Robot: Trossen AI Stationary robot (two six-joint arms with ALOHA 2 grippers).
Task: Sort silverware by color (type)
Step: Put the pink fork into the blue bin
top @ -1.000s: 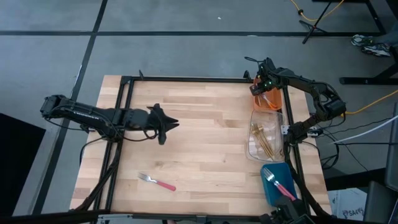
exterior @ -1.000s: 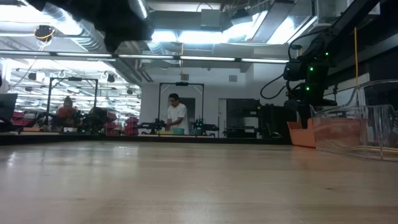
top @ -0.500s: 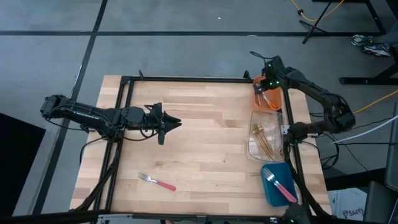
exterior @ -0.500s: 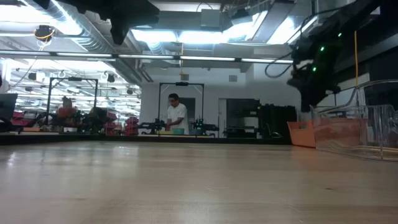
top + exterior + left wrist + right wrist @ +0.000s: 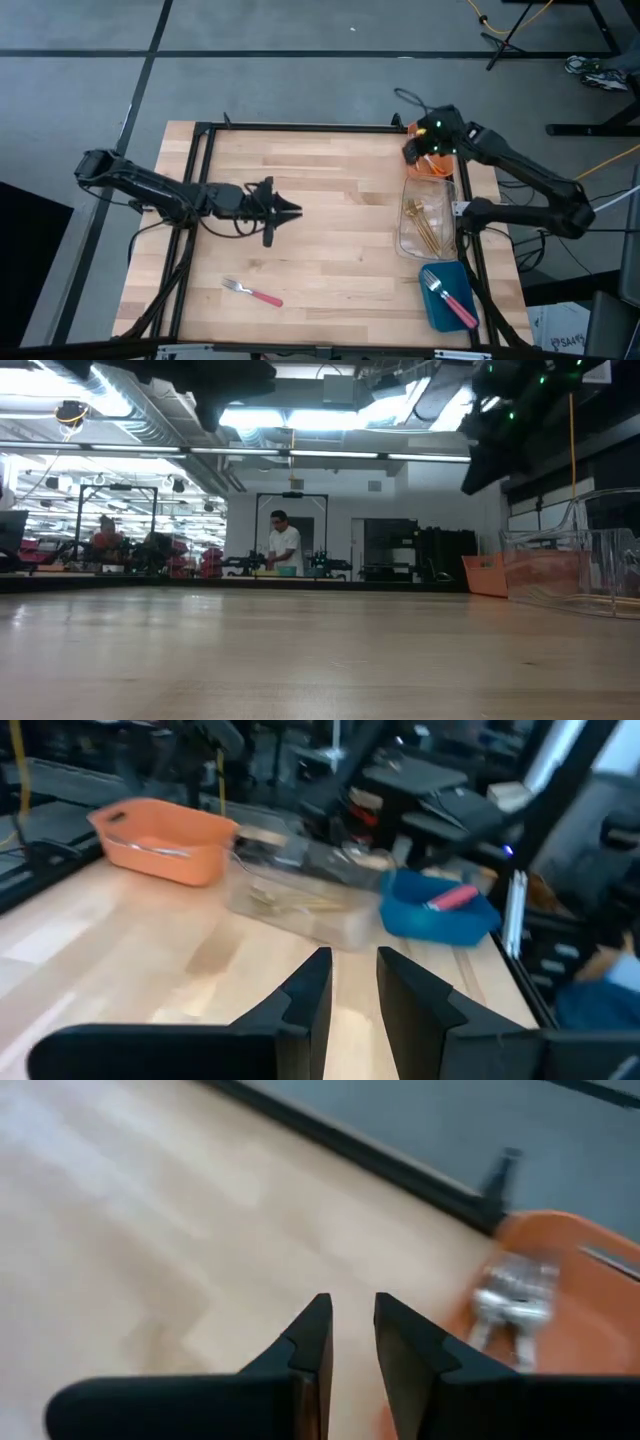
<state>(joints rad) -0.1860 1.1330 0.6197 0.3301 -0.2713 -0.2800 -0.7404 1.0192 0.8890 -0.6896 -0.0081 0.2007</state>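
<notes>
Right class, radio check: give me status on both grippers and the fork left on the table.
Left gripper mid-table, empty. Right gripper by orange bin, empty. Pink-handled fork lies loose near the front edge. Nothing blocks it.

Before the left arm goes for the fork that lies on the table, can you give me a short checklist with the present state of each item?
1. Pink-handled fork lies alone on the wood, nothing on it: ok.
2. Left hand empty, fingers slightly apart with nothing between them: ok.
3. Left hand above the fork: not ok, it is at mid-table, away from the fork.
4. Right hand out of the way, at the orange bin: ok.
5. Blue bin already holds a pink-handled piece and has free room: ok.
6. Fingers open wide enough for the grasp: cannot tell.
</notes>
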